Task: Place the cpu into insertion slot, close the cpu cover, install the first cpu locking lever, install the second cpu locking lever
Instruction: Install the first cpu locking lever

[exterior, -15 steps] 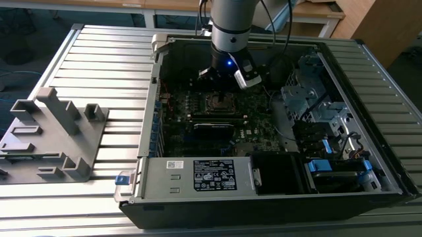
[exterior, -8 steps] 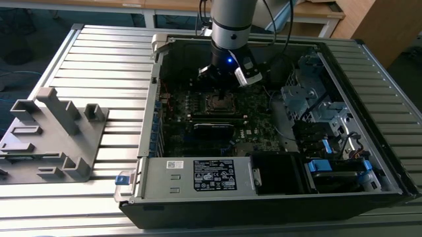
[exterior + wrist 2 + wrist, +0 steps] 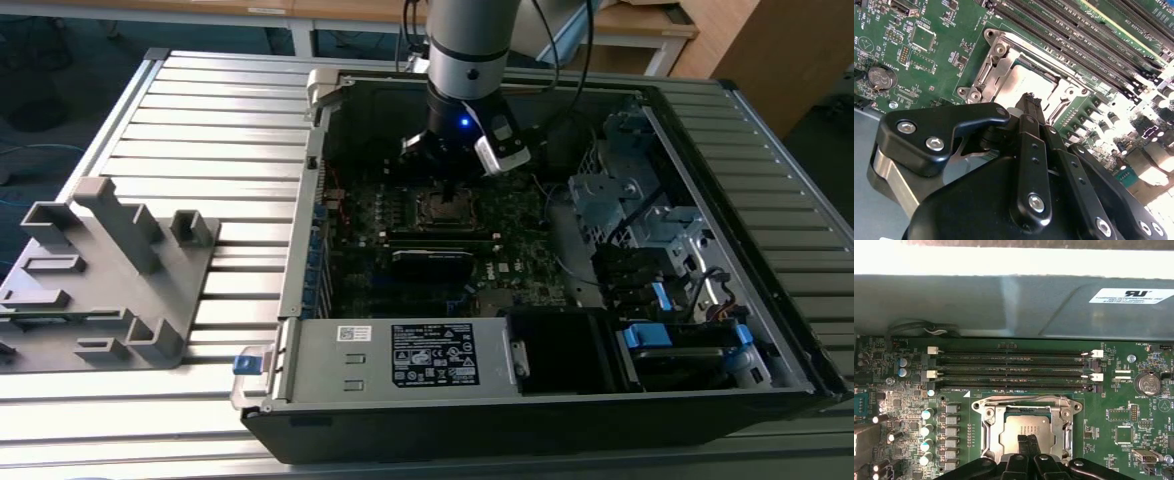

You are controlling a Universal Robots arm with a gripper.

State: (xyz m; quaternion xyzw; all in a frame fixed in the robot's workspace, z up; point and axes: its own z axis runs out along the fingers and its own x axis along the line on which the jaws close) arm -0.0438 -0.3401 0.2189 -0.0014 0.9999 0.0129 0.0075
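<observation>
Arm: the single arm reaches down into the open computer case (image 3: 561, 330), which lies on its side on the slatted tabletop (image 3: 200, 120); the pincer (image 3: 447, 160) hangs directly above the socket area of the motherboard (image 3: 400, 270).

Pincer state: in both wrist views the two black fingertips (image 3: 1028, 444) stand pressed together with no visible gap and nothing between them. Judged clenched and empty.

Pincer position: in the first wrist view the fingertips overlap the near edge of the cpu (image 3: 1026, 429). Whether they touch its top or stand just above it cannot be told.

Cpu: the grey metal square lies flat inside the insertion slot (image 3: 1031, 80), seated level within the window of the surrounding frame. The placing step appears done.

Cpu cover: the shiny metal frame (image 3: 1026, 405) lies down around the cpu, its window leaving the chip top exposed. In the second wrist view the cover (image 3: 999, 62) sits flat against the socket body, so it is judged closed or very nearly so.

Reason for closed fingers: a narrow closed tip serves as a pushing point, which suits pressing a thin cover or lever rather than gripping.

Locking levers: the positions of the levers along the socket sides cannot be made out with certainty; whether either is latched cannot be told.

Surroundings: memory slots (image 3: 1014, 367) run just beside the socket; a coin battery (image 3: 1146, 384) sits well apart. A grey plastic fixture (image 3: 107, 280) stands on the tabletop at the exterior view's left, away from the case.
</observation>
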